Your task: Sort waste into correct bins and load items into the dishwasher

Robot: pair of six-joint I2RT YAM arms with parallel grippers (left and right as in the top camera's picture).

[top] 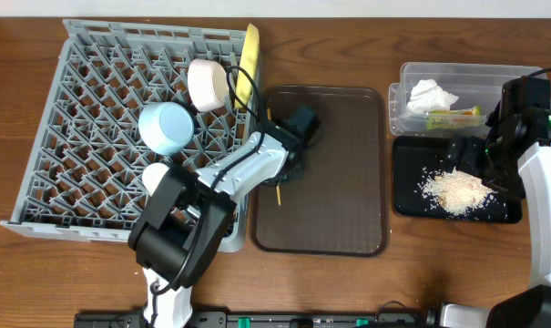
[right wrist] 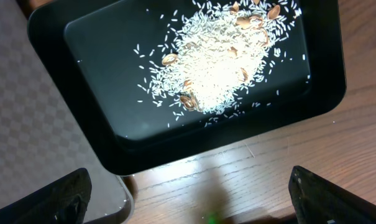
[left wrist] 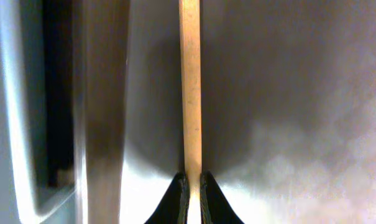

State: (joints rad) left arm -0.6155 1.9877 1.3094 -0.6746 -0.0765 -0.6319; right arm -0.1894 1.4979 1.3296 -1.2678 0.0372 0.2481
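Chopstick [left wrist: 189,87] pinched in left pincer [left wrist: 192,182], rice scraps [right wrist: 219,68] in black tray [right wrist: 100,68]

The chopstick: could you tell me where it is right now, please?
The chopstick is pinched in the left gripper, over the left edge of the brown serving tray, just right of the grey dish rack, centre of the overhead view.

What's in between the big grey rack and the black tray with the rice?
The brown serving tray, clear in the overhead view. The left pincer holds a chopstick near its left side.
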